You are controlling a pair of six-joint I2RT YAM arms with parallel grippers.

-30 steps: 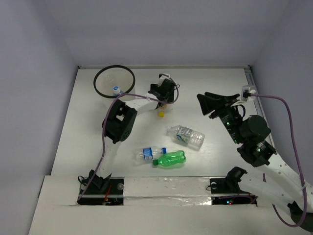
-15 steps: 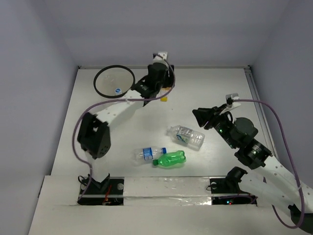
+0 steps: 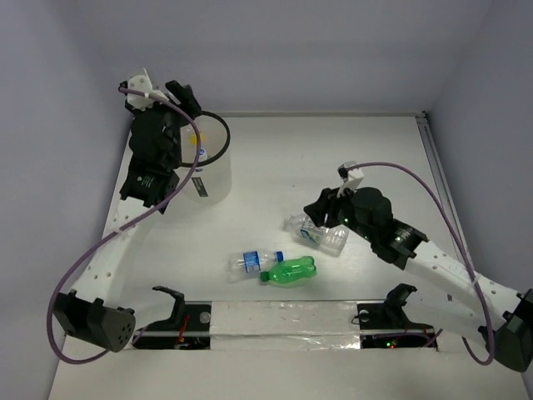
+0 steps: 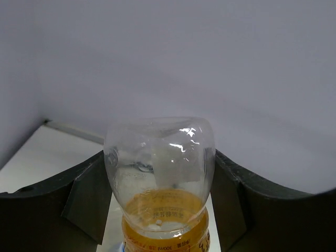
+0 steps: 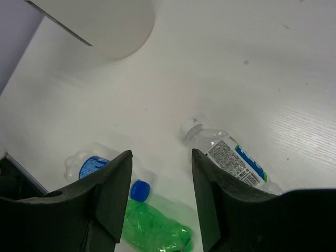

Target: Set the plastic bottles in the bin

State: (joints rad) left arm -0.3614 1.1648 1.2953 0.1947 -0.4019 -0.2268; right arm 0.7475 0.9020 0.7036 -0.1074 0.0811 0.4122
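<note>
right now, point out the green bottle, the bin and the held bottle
green bottle (image 3: 290, 270), top external view, mid body
bin (image 3: 215, 180), top external view, white wall
held bottle (image 4: 160, 157), left wrist view, clear end

A white table (image 3: 333, 150) stands between pale lilac walls (image 3: 316, 50), a shiny tape strip (image 3: 283, 321) along its near edge.

The left gripper (image 4: 159, 178), formerly low on the table to the right of the bin (image 3: 216, 179), has swung across and now stands raised at the bin's far-left side, the orange-labelled bottle (image 4: 160, 155) carried along between its fingers. The right gripper (image 5: 161, 156) has drawn in toward the bin from the far right and hangs, fingers apart, over the white-capped clear bottle (image 5: 231, 157)
</note>
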